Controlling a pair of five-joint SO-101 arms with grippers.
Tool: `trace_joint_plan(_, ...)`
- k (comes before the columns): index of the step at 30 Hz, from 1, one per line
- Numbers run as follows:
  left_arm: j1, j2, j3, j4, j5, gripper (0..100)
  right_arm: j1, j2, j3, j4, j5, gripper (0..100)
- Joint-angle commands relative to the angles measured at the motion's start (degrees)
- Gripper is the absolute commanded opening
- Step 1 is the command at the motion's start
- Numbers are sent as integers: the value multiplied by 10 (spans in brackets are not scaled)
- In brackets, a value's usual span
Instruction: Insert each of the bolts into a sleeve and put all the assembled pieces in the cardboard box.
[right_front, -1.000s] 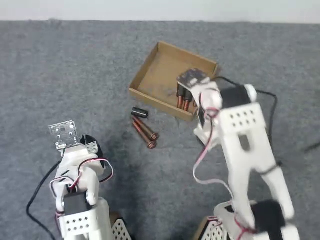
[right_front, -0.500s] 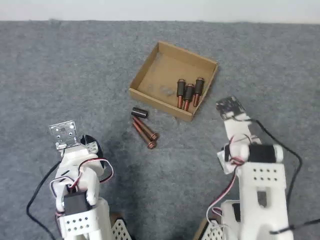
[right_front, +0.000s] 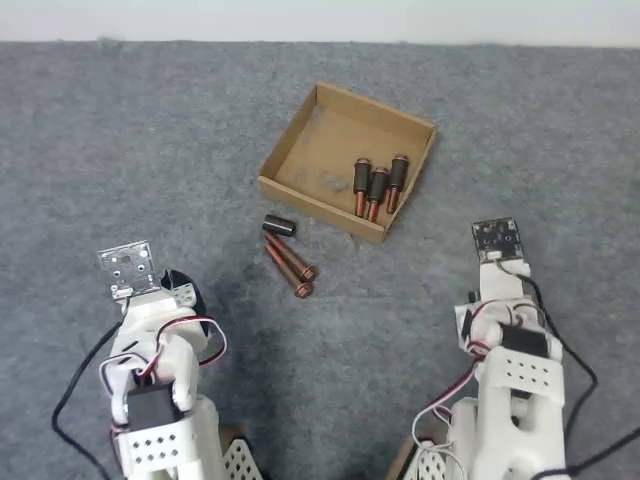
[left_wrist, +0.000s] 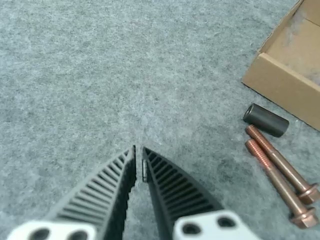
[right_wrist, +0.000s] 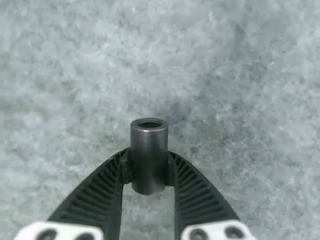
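A grey mat (right_front: 120, 120) covers the table; the left arm (right_front: 155, 350) and the right arm (right_front: 510, 360) stand at its near edge, well apart from each other and from the parts; the box (right_front: 318, 203) sits open near the middle of the mat, turned at an angle; three sleeved bolts (right_front: 377, 190) lie side by side on its floor by the wall nearest the right arm, dark sleeves toward the far side; just outside the box's near wall lie two bare bolts (right_front: 289, 265), side by side, heads toward the arms; a loose sleeve (right_front: 279, 226) lies on its side between them and the box, just beside the bolts' plain ends and apart from the cardboard.

The left claw (left_wrist: 139, 149) hangs over bare mat, clenched on nothing, its ribbed fingers all but meeting at the tips; the right claw (right_wrist: 148, 159) hangs over bare mat too, grasping the held sleeve (right_wrist: 149, 142) between its fingertips, the open bore pointing out past them.
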Motion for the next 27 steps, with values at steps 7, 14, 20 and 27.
trace_joint_plan(7, 24, -7, -23, 17, -56, 26, 7, -24, 11, -35, -8, 9)
trace_joint_plan(14, 33, 5, -153, 99, -110, 26, 7, -24, 12, -35, -8, 9)
trace_joint_plan(20, 33, 170, -303, 108, -111, 26, 7, -24, 12, -35, 11, 9)
trace_joint_plan(27, 76, 396, -475, 157, -112, 26, 7, -24, 13, -35, 18, 9)
